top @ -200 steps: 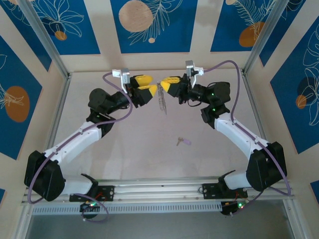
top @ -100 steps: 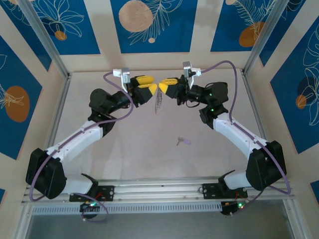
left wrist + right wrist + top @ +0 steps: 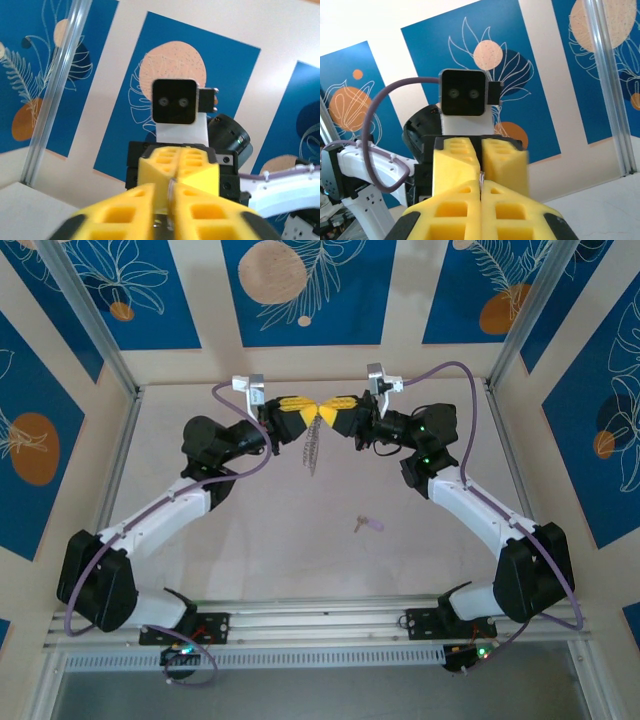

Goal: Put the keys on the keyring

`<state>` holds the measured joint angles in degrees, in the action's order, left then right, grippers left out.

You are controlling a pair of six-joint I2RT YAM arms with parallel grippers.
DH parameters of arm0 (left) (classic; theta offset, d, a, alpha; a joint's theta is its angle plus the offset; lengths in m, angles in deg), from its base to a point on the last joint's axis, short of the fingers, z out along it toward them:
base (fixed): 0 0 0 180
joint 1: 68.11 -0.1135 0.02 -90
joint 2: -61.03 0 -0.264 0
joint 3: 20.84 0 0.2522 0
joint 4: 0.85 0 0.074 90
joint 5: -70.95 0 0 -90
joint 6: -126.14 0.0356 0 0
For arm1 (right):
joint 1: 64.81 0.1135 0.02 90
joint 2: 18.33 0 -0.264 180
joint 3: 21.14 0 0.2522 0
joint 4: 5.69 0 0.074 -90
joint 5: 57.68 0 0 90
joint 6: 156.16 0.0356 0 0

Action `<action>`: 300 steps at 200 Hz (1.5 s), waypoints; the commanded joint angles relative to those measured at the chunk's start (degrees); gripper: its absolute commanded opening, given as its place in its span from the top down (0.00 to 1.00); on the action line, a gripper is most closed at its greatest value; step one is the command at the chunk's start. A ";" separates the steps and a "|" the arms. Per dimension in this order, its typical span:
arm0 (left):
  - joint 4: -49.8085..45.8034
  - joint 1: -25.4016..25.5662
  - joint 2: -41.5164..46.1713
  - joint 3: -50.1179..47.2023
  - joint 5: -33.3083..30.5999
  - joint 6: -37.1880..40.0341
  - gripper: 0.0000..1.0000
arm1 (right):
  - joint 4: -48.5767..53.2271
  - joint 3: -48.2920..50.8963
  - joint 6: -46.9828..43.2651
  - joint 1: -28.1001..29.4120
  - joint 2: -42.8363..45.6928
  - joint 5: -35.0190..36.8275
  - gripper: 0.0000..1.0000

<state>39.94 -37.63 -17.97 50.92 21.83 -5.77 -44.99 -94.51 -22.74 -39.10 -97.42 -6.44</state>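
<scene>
Here the right jaws pinch the keyring (image 3: 314,443), the left jaws still closing.

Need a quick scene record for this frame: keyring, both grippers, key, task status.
keyring: hangs in midair above the table, pinched at its top
left gripper: closing on keyring
right gripper: shut on keyring, tip to tip with left gripper
key: lies loose on table, toward the right arm's side
status: key not yet on keyring

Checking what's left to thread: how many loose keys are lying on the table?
1. The key lies on the table, right of centre. More may hang on the raised keyring; too small to tell.
</scene>
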 commanded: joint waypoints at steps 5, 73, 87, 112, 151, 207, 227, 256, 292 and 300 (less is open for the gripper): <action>3.43 0.37 -0.94 2.26 1.49 -1.10 1.00 | -0.62 -1.73 -1.40 0.48 0.23 -1.12 1.00; -0.55 0.33 -0.70 3.41 4.12 2.27 1.00 | 1.81 1.25 -0.77 -4.84 4.29 -0.09 0.55; -4.63 0.24 -0.29 4.51 5.68 5.24 1.00 | 5.28 2.19 -1.80 -6.82 6.62 -0.65 0.53; -12.78 0.10 -0.23 7.47 9.51 10.79 1.00 | 14.59 2.58 -6.50 -8.39 10.66 -1.50 0.52; -27.99 0.09 -0.63 13.30 14.36 20.84 1.00 | 24.43 1.81 -12.84 -8.43 13.24 -5.81 0.52; -49.65 0.05 -0.80 20.01 15.91 37.27 1.00 | 31.73 -0.33 -19.14 -8.11 13.12 -9.01 0.56; -53.15 0.09 -1.39 21.51 16.56 39.23 1.00 | 31.48 -0.67 -19.34 -7.93 12.27 -9.39 0.56; -53.49 0.10 -1.72 21.87 17.19 39.25 1.00 | 31.26 -1.59 -19.58 -6.83 10.62 -10.21 0.57; -53.46 0.23 -1.95 22.07 17.63 38.85 1.00 | 31.24 -2.73 -20.13 -5.61 8.87 -10.28 0.61; -53.40 0.33 -1.90 22.07 17.70 38.84 1.00 | 31.19 -2.95 -20.13 -5.43 8.49 -10.32 0.61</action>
<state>-13.17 -37.57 -19.63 70.57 37.28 31.82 -14.58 -95.01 -41.60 -45.26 -88.02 -15.75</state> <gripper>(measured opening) 0.047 0.391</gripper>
